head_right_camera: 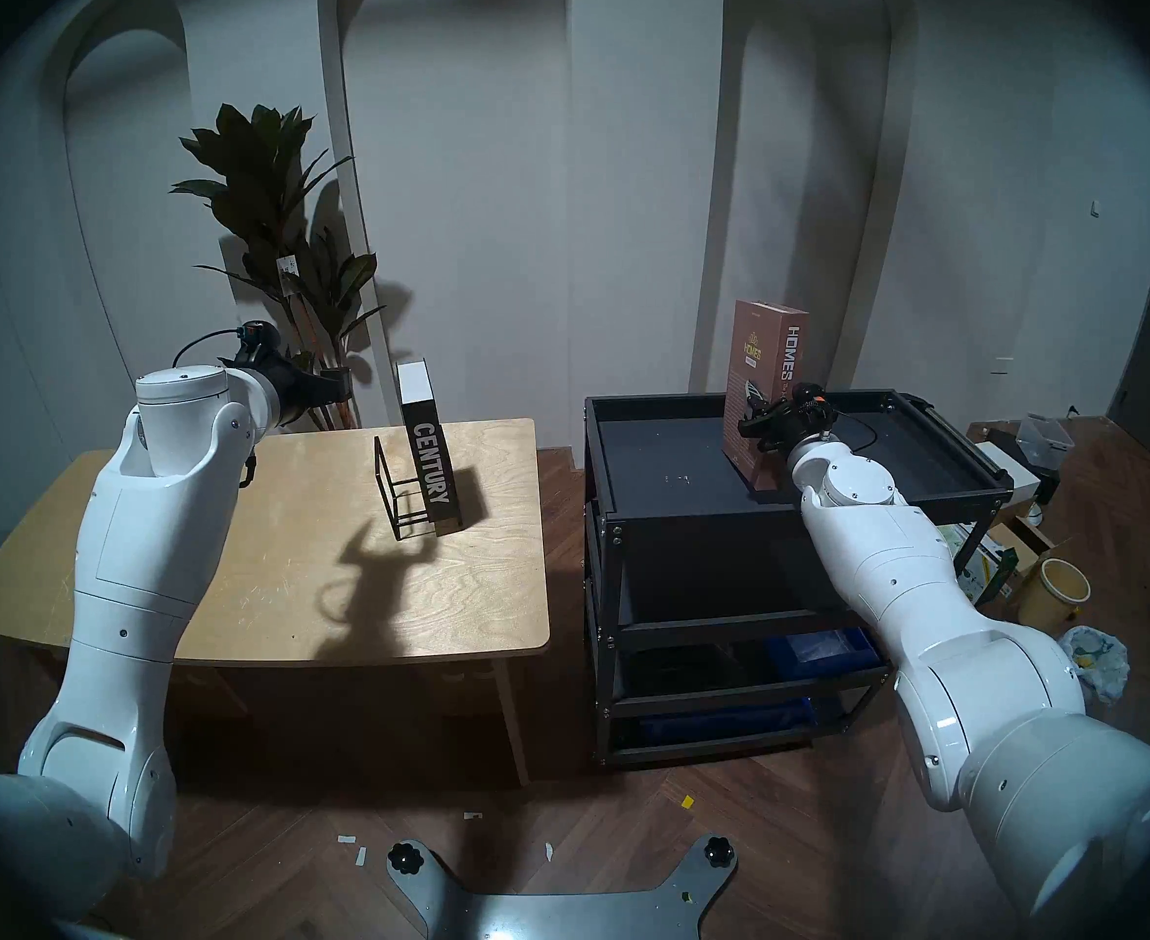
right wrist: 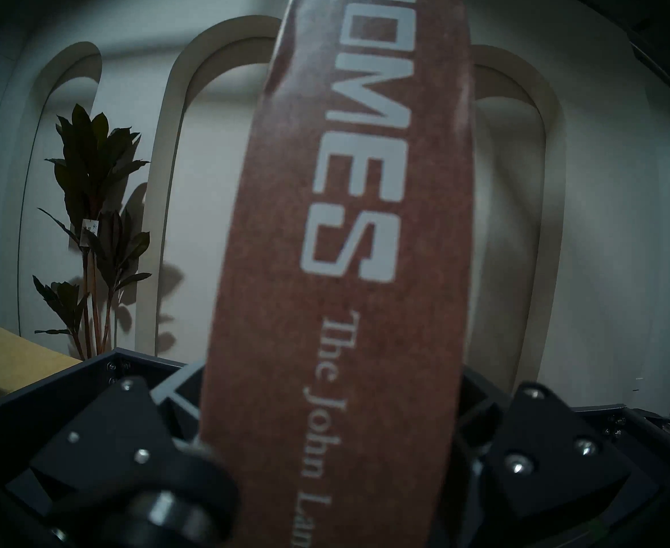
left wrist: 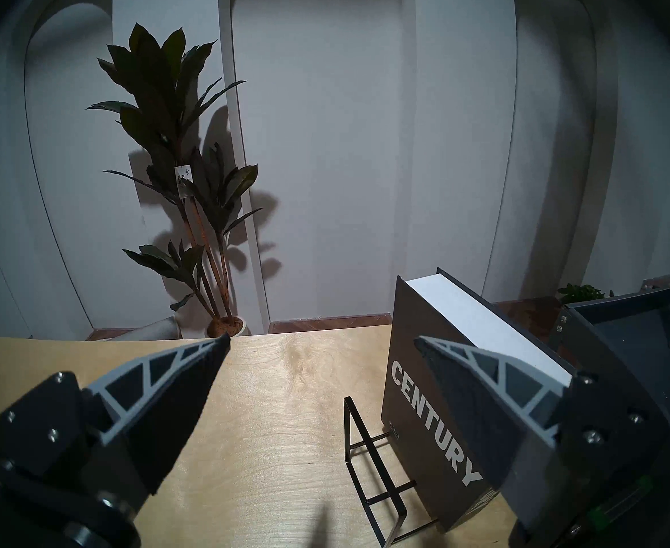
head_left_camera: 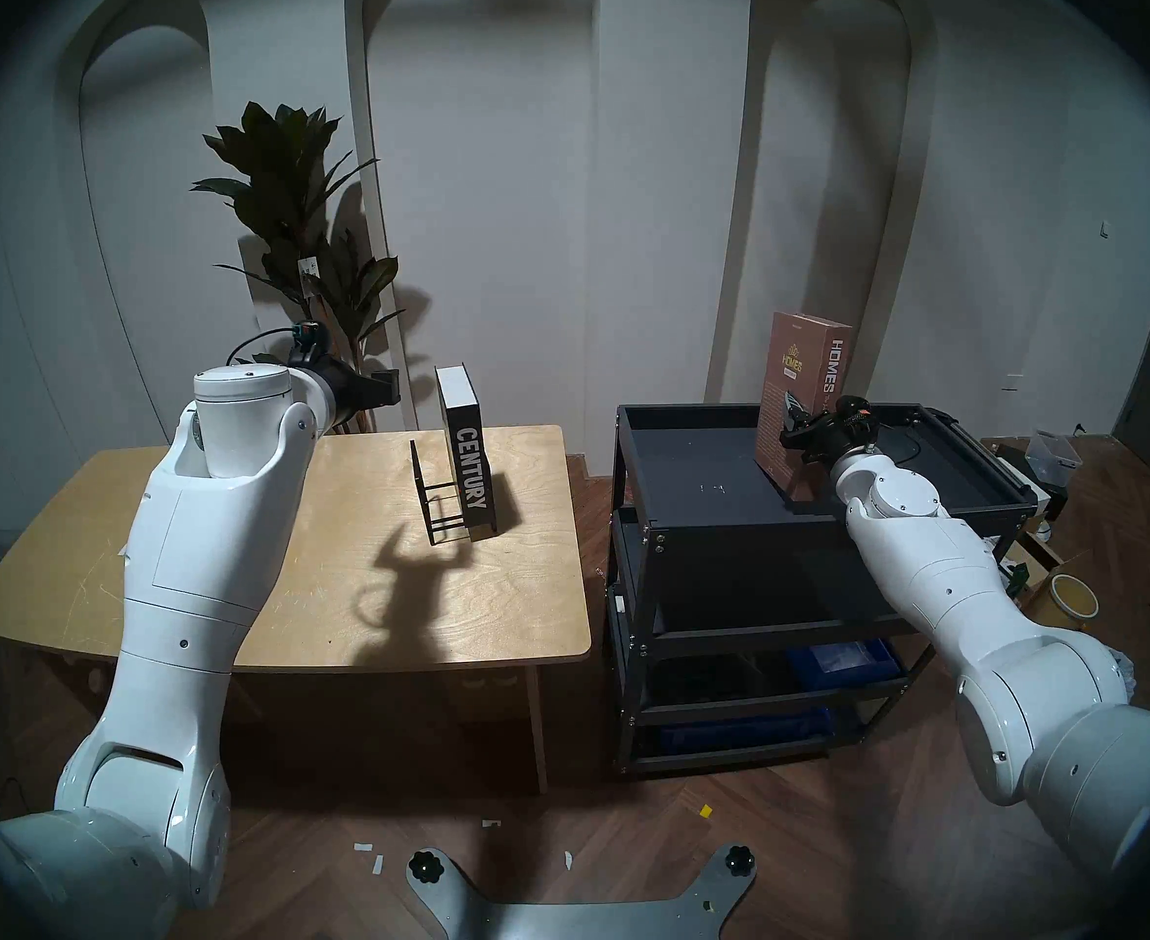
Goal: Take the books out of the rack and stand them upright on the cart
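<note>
The black "CENTURY" book [head_left_camera: 474, 470] [head_right_camera: 433, 470] [left wrist: 424, 409] stands upright at the right end of the black wire rack [head_left_camera: 440, 504] [left wrist: 372, 476] on the wooden table. My left gripper [head_left_camera: 385, 386] [left wrist: 321, 337] is open and empty. It hovers high above the table, short of its far edge, to the left of that book and not touching it. The brown "HOMES" book [head_left_camera: 802, 375] [head_right_camera: 762, 362] [right wrist: 345, 258] stands upright on the top tray of the black cart [head_left_camera: 694, 457] [head_right_camera: 660, 457]. My right gripper [head_left_camera: 792, 420] [head_right_camera: 752, 420] is shut on its lower part, at the spine.
The light wooden table [head_left_camera: 219, 511] stands left of the cart with a narrow gap between them. A tall potted plant [head_left_camera: 301, 240] stands behind the table. Blue bins [head_left_camera: 843, 660] sit on the cart's lower shelves. Boxes and a bucket [head_left_camera: 1074, 596] clutter the floor at the right.
</note>
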You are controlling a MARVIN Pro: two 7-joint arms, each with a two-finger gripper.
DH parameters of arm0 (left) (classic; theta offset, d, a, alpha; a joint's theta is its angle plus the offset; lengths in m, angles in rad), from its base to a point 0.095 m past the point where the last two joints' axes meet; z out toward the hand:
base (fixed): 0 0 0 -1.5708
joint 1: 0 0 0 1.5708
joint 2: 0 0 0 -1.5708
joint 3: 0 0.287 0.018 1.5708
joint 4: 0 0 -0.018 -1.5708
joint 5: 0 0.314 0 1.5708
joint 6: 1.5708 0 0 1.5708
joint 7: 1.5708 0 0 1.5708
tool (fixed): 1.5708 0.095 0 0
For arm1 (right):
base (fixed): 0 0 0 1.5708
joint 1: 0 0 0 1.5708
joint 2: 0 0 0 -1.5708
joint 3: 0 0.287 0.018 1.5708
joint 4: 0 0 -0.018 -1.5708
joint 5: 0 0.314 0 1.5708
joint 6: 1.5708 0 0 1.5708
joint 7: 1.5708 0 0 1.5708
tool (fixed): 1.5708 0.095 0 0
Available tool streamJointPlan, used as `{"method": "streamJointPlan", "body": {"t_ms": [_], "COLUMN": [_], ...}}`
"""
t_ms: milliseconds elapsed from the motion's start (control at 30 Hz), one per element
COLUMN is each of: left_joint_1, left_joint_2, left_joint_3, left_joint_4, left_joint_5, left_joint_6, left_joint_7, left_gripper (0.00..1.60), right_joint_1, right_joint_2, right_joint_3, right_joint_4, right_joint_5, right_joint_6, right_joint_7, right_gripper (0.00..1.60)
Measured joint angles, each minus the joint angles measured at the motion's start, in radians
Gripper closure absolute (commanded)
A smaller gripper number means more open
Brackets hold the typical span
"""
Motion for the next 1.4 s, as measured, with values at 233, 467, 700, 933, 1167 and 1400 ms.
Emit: {"method": "streamJointPlan", "body": {"t_ms": [233, 467, 700, 933, 1167, 1400], "left_joint_1": [0.000, -0.003, -0.004, -0.001, 0.004, 0.010], "left_joint_2": [0.001, 0.001, -0.009, -0.024, -0.029, -0.028], "left_joint_3": [0.009, 0.012, 0.003, -0.006, -0.010, -0.010], "left_joint_4": [-0.011, -0.016, -0.021, -0.028, -0.032, -0.041], "left_joint_5": [0.007, 0.008, -0.003, -0.022, -0.030, -0.036], "left_joint_6": [0.004, 0.018, 0.050, 0.078, 0.084, 0.083], "left_joint_7": [0.003, 0.003, 0.006, 0.023, 0.034, 0.041], "left_gripper": [0.00, 0.00, 0.00, 0.00, 0.00, 0.00], "right_joint_1": [0.055, 0.104, 0.136, 0.137, 0.102, 0.052], "right_joint_2": [-0.025, -0.040, -0.041, -0.036, -0.026, -0.004], "right_joint_3": [0.007, 0.003, -0.045, -0.068, -0.052, -0.035], "right_joint_4": [0.084, 0.085, 0.063, 0.041, -0.007, -0.098], "right_joint_5": [0.015, 0.022, -0.018, -0.039, -0.028, -0.009], "right_joint_6": [0.003, 0.127, 0.240, 0.303, 0.338, 0.416], "right_joint_7": [0.026, 0.024, 0.023, 0.025, 0.009, -0.018], "right_gripper": [1.60, 1.60, 1.60, 1.60, 1.60, 1.51]}}
